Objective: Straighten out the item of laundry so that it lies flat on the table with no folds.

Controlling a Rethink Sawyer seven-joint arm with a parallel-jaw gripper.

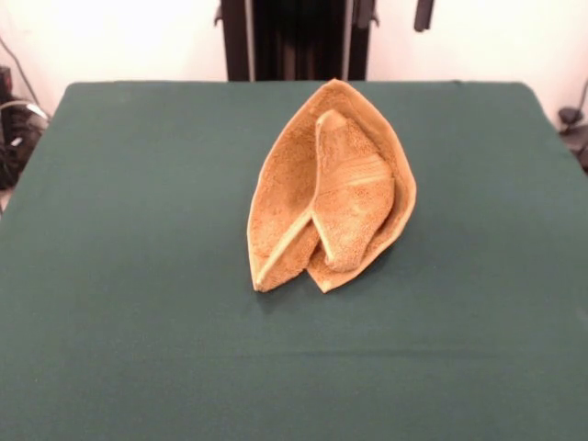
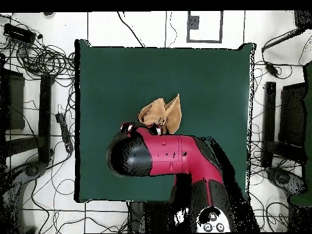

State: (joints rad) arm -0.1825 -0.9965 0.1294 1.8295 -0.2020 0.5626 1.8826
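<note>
The item of laundry, a golden-orange terry towel, lies crumpled near the middle of the table. Its sides are folded up and inward into a pointed shell shape, with a woven band showing on the inner flap. In the overhead view the towel peeks out just beyond the red and black arm. My gripper shows only as a small piece at the arm's end, beside the towel's edge. Nothing touches the towel in the front view.
Dark green cloth covers the whole table, with wide bare cloth on all sides of the towel. Cables and stands crowd the floor around the table. The arm hides the table's near-base part in the overhead view.
</note>
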